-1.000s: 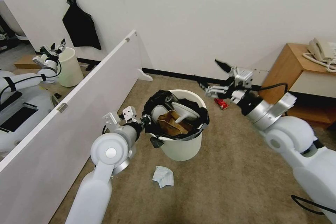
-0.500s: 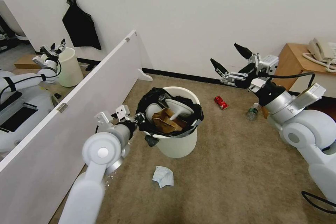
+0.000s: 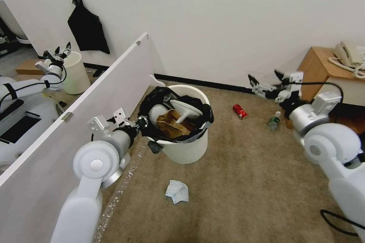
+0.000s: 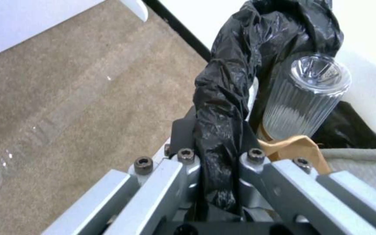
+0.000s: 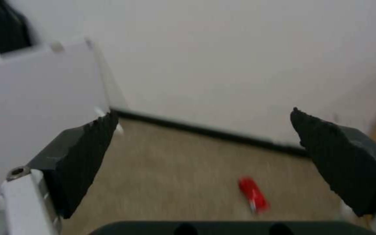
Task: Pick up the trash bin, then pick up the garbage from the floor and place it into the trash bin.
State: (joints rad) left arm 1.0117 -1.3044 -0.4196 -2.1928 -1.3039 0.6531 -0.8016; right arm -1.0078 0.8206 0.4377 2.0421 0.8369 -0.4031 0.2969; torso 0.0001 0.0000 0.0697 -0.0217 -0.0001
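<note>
The trash bin (image 3: 185, 151), white with a black bag (image 4: 223, 98) over its rim, is near the middle of the carpet. My left gripper (image 3: 146, 127) is shut on its near-left rim, clamping the bag (image 4: 216, 156). Inside lie a brown paper bag (image 3: 168, 124), white slippers (image 3: 185, 108) and a clear ribbed cup (image 4: 305, 98). Garbage on the floor: a red can (image 3: 239, 111) (image 5: 253, 195), a small bottle (image 3: 273, 121) and a crumpled tissue (image 3: 177, 191). My right gripper (image 3: 264, 79) (image 5: 205, 147) hangs open in the air, above and to the right of the can.
A white partition board (image 3: 76, 121) runs along the left, close to the bin. Behind it stand a cream bin (image 3: 76, 72) and another robot arm (image 3: 49, 69). A wooden cabinet (image 3: 317, 72) with a phone (image 3: 349, 55) is at the right wall. Open carpet lies in front.
My left arm has carried the bin to the left and farther back. My right gripper sank from beside the red can and swung right toward the cabinet, uncovering the bottle.
</note>
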